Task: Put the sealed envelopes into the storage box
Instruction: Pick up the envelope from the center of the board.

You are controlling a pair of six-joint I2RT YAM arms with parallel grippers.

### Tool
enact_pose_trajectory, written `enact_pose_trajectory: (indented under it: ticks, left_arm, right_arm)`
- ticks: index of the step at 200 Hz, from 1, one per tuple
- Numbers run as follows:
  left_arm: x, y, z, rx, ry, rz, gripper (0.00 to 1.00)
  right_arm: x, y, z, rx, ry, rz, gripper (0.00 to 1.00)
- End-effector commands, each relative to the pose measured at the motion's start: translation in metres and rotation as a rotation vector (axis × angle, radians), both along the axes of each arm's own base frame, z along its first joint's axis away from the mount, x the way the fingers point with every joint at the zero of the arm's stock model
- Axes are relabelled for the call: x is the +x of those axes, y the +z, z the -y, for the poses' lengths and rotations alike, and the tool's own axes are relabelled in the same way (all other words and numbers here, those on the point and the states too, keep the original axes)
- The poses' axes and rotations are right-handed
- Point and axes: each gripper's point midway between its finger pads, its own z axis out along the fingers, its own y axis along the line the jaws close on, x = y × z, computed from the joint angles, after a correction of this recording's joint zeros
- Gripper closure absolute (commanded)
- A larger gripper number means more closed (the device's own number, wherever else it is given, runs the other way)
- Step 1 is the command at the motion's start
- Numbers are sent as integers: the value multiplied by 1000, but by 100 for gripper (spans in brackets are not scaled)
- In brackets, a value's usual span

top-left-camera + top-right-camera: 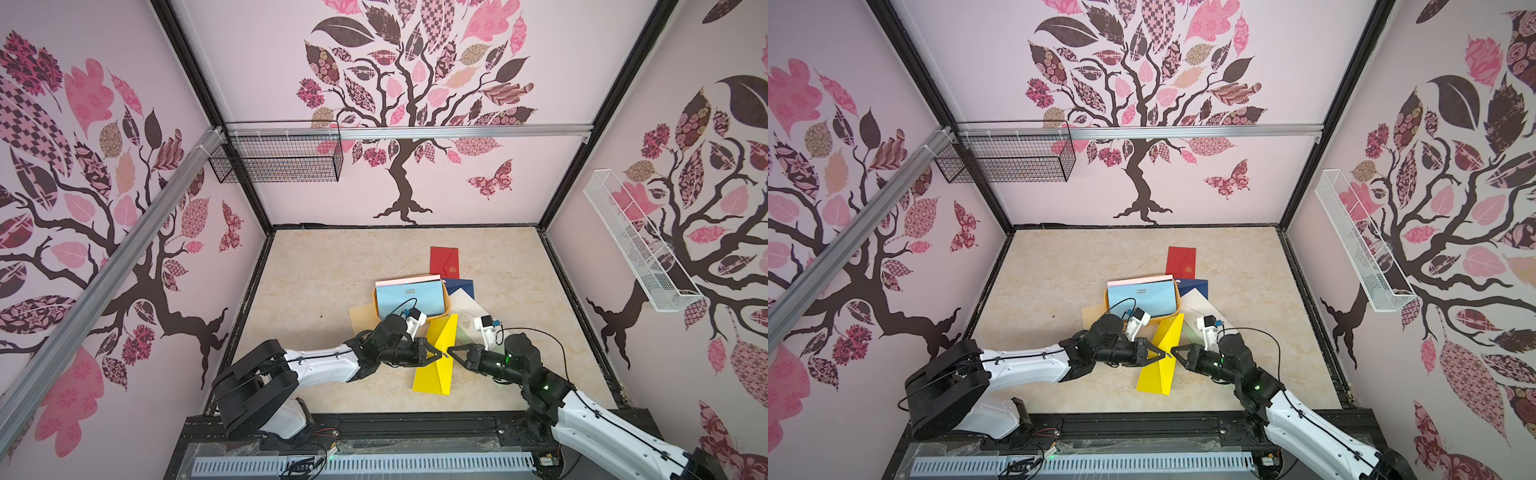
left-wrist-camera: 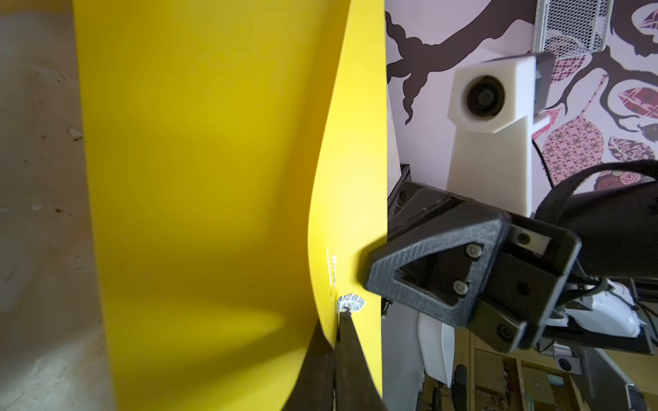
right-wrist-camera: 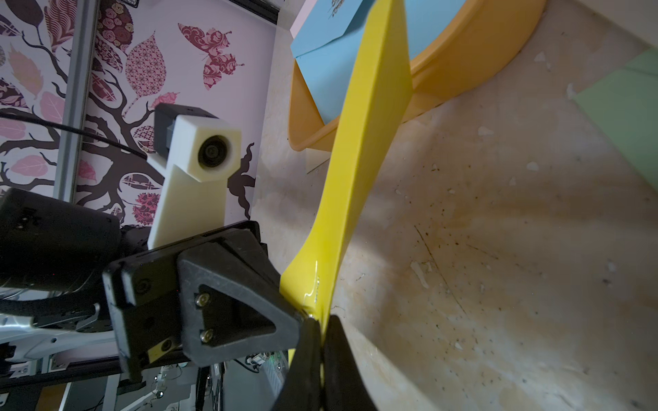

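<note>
Top view: task partway. Cream envelope (image 1: 360, 318) on table left of storage box (image 1: 447, 300). Light blue envelope (image 1: 409, 301), pink envelope (image 1: 405, 279) in box. Left gripper (image 1: 438, 355), right gripper (image 1: 449, 351) both clamped on yellow envelope (image 1: 434, 376), tilted up just near-side of box. Red envelope (image 1: 444, 262), navy envelope (image 1: 462, 286), white envelope (image 1: 467, 308) outside, right of box. Most left to load, by my read.

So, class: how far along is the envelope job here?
Done: light blue envelope and pink envelope sit in the storage box. In hand: the right gripper pinches the yellow envelope; the left gripper meets the same edge, grip unclear. Left: red envelope, navy envelope, white envelope on the table.
</note>
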Motion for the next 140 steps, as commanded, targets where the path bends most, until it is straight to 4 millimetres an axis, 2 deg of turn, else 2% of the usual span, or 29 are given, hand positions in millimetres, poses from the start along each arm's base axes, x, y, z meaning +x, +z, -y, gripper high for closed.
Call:
enact_pose_trajectory:
  ticks: [1,28,46,69,87,103,140]
  left_arm:
    - [-1,-3,-2,10,-8,10,62]
    - [-1,3,-10,44,8,37,47]
    - [2,8,-22,86,41,66,42]
    - [8,-13,-63,283,128,64,41]
    - [14,-24,-106,412,230,41,41]
    - [19,-12,-134,422,307,58,41]
    - [27,34,-190,523,441,173,38]
  right_arm:
    - [2,17,-2,9,6,42,95]
    - [4,24,-1,-10,8,77,100]
    - [7,25,3,-97,11,108,100]
    - [12,38,2,-217,64,178,100]
    - [20,53,1,-326,107,244,100]
    - [30,69,0,-419,141,318,100]
    - [47,113,-15,-546,275,481,100]
